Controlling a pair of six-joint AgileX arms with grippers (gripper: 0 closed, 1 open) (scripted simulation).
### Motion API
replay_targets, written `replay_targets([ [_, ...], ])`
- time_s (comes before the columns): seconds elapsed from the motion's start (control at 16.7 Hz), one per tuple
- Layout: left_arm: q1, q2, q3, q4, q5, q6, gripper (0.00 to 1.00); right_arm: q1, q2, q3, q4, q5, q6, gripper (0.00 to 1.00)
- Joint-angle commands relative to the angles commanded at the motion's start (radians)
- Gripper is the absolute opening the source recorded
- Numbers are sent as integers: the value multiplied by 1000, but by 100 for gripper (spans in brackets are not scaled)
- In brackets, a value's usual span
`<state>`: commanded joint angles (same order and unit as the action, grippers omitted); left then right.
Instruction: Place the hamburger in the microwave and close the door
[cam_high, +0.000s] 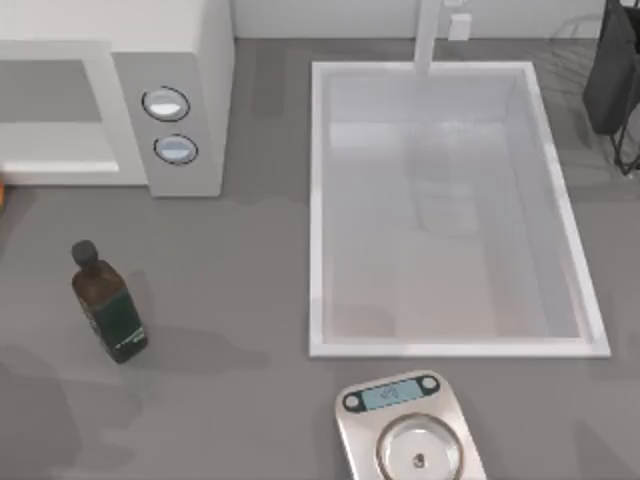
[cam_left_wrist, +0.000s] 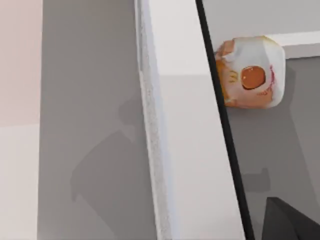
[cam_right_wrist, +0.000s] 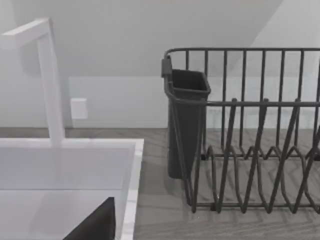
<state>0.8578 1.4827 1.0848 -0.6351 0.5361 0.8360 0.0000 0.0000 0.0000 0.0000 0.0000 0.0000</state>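
1. The hamburger (cam_left_wrist: 251, 73), a pale bun wrapped in white with an orange-brown patch showing, lies in the left wrist view on a grey surface against a white ledge, just beyond a white panel with a dark edge strip. Whether that surface is the oven floor or the counter cannot be told from this view.
2. That white panel (cam_left_wrist: 192, 150) is probably the door or front frame of the microwave seen edge-on; this is a judgement, not something clearly seen.
3. The large white boxy microwave (cam_high: 200, 60) stands at the back left of the table in the top view, its pale grey control panel with two round silver-rimmed dials (cam_high: 170, 125) facing forward. A tiny orange sliver at the far left edge may be the burger.
4. A dark corner in the left wrist view may belong to the left gripper; how far its fingers are spread, or whether they hold anything, cannot be told. The same goes for the right gripper.
5. The right wrist camera faces a dark wire dish rack (cam_right_wrist: 250, 145) with a dark cutlery cup (cam_right_wrist: 186, 120), beside the white rectangular sink (cam_high: 325, 200) and its white tap (cam_right_wrist: 50, 80), so the right arm appears parked away from the work.
6. Nearer the front stand a dark green bottle (cam_high: 108, 305) and a silver kitchen scale (cam_high: 410, 435), both well apart from the microwave.
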Motion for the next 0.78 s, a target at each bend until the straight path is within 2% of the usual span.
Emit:
replay_targets([
  [0.36,160,227,237,-96,113,78,0,0,0,0,0,0,0,100],
  [0.78,194,281,314,-132,137,91,0,0,0,0,0,0,0,100],
])
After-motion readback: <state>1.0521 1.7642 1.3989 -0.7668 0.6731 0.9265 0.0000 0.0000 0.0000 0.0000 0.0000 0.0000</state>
